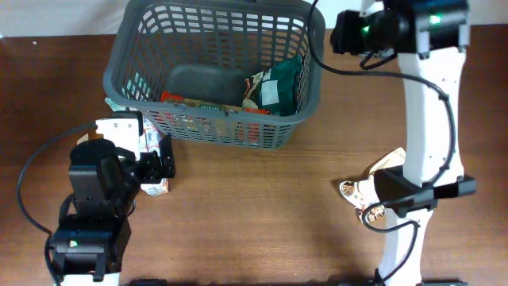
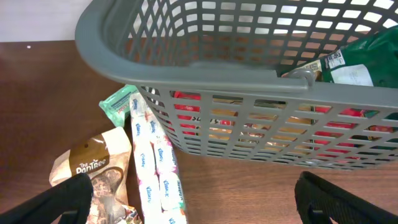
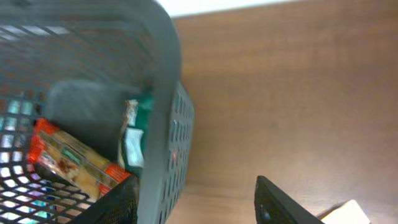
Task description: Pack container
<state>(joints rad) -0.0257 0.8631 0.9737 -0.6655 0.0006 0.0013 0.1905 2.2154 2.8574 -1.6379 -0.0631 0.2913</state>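
The dark grey basket [image 1: 208, 121] stands at the back middle of the table. In it lie a green packet [image 1: 278, 86] and a red-orange packet [image 1: 194, 102]. My left gripper [image 1: 155, 165] is open and empty, high over the table in front of the basket's near-left corner [image 2: 217, 71]. A Kleenex tissue pack [image 2: 155, 168] and a brown snack bag [image 2: 93, 168] lie below it. My right gripper [image 1: 335, 33] is open and empty, high up, just to the right of the basket.
A small green packet [image 2: 118, 102] lies under the basket's left corner. A printed snack packet [image 1: 361, 197] lies on the table at the right, by the right arm's base. Bare wood lies between the two arms.
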